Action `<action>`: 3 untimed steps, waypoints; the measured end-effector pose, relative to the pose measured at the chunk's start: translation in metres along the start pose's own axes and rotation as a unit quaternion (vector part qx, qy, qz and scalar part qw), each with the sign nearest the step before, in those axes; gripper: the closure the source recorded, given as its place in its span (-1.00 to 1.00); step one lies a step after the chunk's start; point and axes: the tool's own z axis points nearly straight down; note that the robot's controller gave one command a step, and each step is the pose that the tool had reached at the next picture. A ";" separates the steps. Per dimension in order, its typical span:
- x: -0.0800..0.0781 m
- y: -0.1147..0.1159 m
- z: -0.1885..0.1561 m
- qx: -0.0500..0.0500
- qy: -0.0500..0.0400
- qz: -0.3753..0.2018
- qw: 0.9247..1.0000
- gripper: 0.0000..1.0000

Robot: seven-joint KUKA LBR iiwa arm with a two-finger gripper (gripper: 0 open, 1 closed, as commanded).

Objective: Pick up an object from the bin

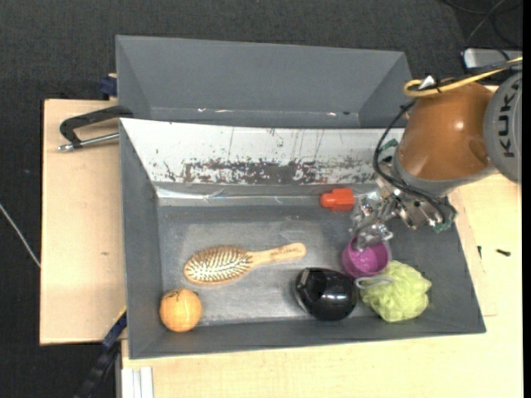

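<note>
Gripper hovers over the magenta cup at four o'clock, open or closed unclear; best drop straight, avoiding the green pouf.

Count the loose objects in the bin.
6: orange ball front left, wooden hairbrush centre, black object front centre, yellow-green mesh puff front right, magenta cup under the gripper, orange-red piece by back wall. Others may hide beneath it.

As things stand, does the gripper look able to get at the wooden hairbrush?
Probably yes: the wooden hairbrush lies alone with nothing on or against it, open from above; the gripper hangs over the magenta cup.
</note>
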 end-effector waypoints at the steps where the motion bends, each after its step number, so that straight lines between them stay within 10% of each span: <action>1: -0.003 -0.009 -0.037 0.005 -0.006 -0.001 1.000 1.00; 3: -0.013 -0.008 -0.044 0.002 -0.002 -0.002 1.000 1.00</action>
